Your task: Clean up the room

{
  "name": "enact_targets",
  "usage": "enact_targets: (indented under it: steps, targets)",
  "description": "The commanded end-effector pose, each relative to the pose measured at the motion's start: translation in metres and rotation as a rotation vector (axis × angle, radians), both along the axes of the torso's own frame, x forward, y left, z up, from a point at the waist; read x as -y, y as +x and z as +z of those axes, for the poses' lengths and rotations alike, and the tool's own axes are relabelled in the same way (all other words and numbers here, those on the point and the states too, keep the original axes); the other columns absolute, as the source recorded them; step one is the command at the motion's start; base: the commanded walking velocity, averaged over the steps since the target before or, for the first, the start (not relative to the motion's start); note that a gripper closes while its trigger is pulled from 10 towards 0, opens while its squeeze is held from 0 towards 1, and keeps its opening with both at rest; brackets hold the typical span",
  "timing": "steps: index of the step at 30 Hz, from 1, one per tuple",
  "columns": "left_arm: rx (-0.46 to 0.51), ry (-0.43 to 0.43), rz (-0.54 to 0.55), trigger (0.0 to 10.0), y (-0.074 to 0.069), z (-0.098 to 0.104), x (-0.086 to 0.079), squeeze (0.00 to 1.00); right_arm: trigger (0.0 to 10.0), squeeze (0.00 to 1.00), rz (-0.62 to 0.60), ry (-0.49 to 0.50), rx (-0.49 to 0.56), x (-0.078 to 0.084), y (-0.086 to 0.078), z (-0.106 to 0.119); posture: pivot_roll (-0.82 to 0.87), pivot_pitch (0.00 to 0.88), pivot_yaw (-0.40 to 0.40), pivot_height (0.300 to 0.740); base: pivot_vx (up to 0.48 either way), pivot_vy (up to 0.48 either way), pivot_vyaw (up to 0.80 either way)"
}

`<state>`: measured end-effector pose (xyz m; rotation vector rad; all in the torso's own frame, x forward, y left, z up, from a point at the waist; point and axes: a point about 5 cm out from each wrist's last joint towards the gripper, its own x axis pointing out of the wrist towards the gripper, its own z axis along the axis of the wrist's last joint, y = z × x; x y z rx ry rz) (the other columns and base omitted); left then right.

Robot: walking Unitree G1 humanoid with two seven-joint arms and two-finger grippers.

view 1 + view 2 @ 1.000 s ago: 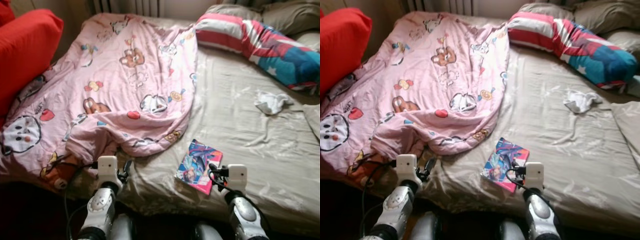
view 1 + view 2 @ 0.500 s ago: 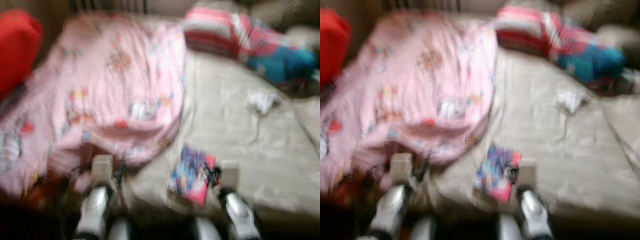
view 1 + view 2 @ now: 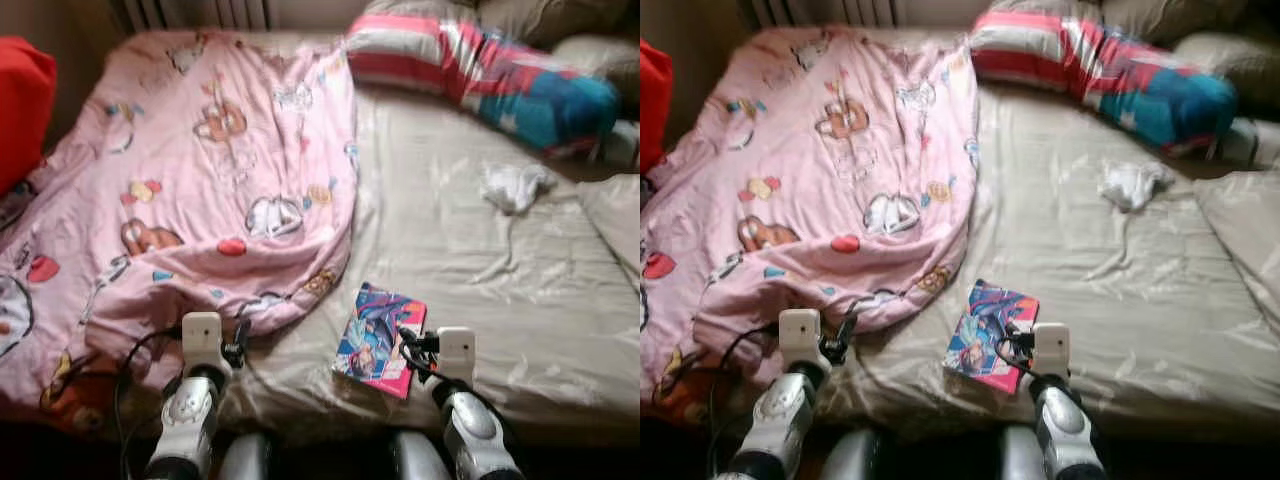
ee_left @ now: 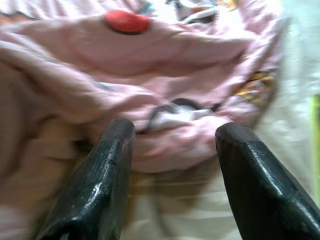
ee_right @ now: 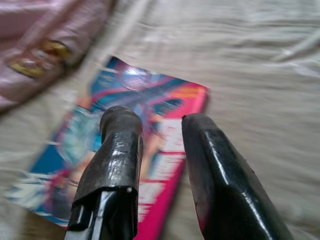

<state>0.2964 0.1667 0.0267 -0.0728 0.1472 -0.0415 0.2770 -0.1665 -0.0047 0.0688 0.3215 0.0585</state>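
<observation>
A colourful book [image 3: 378, 338] with a pink edge lies on the beige sheet near the bed's front edge. My right gripper [image 3: 412, 346] hovers just over its right side; in the right wrist view its fingers [image 5: 121, 131] stand a little apart, open, with nothing between them. A pink cartoon blanket [image 3: 190, 190] covers the bed's left half. My left gripper [image 3: 236, 346] is open at the blanket's front fold [image 4: 175, 112], holding nothing. A crumpled white cloth [image 3: 514, 185] lies on the sheet at the right.
A striped red, white and blue pillow [image 3: 480, 80] lies across the head of the bed, with beige pillows [image 3: 615, 215] at the right. A red cushion [image 3: 22, 100] leans at the far left. The bare beige sheet [image 3: 470, 260] spans the middle and right.
The whole picture has shifted left, after a blurred moment, so the camera has turned a bit to the right. Both arms keep the same pose before the bed.
</observation>
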Motion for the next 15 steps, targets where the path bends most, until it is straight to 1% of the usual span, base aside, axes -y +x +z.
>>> enact_targets:
  steps: [1, 4, 6, 10, 15]
  targets:
    - [-0.024, 0.001, 0.009, 10.0, -0.0055, -0.0056, -0.0051, 0.00, 10.0, 0.00, -0.005, 0.006, -0.035, -0.0015, -0.0046, -0.0059, -0.08, 0.219, 0.000, 0.645, 0.000, 0.000, 0.00]
    - [-0.025, 0.001, 0.005, 10.0, -0.0058, -0.0059, -0.0045, 0.00, 10.0, 0.00, 0.009, 0.003, -0.060, -0.0043, -0.0054, -0.0083, -0.08, 0.220, 0.001, 0.645, 0.000, 0.000, 0.00]
    - [-0.025, 0.001, 0.003, 10.0, -0.0059, -0.0059, -0.0042, 0.00, 10.0, 0.00, 0.013, 0.005, -0.061, -0.0050, -0.0055, -0.0085, -0.08, 0.221, 0.001, 0.637, 0.000, 0.000, 0.00]
    - [-0.025, 0.001, 0.001, 10.0, -0.0060, -0.0060, -0.0040, 0.00, 10.0, 0.00, 0.019, 0.018, -0.051, -0.0061, -0.0053, -0.0077, -0.07, 0.222, 0.001, 0.637, 0.000, 0.000, 0.00]
    - [-0.023, 0.002, -0.005, 10.0, -0.0065, -0.0058, -0.0044, 0.00, 10.0, 0.00, 0.037, 0.012, -0.084, -0.0097, -0.0027, -0.0085, -0.06, 0.230, 0.001, 0.637, 0.000, 0.000, 0.00]
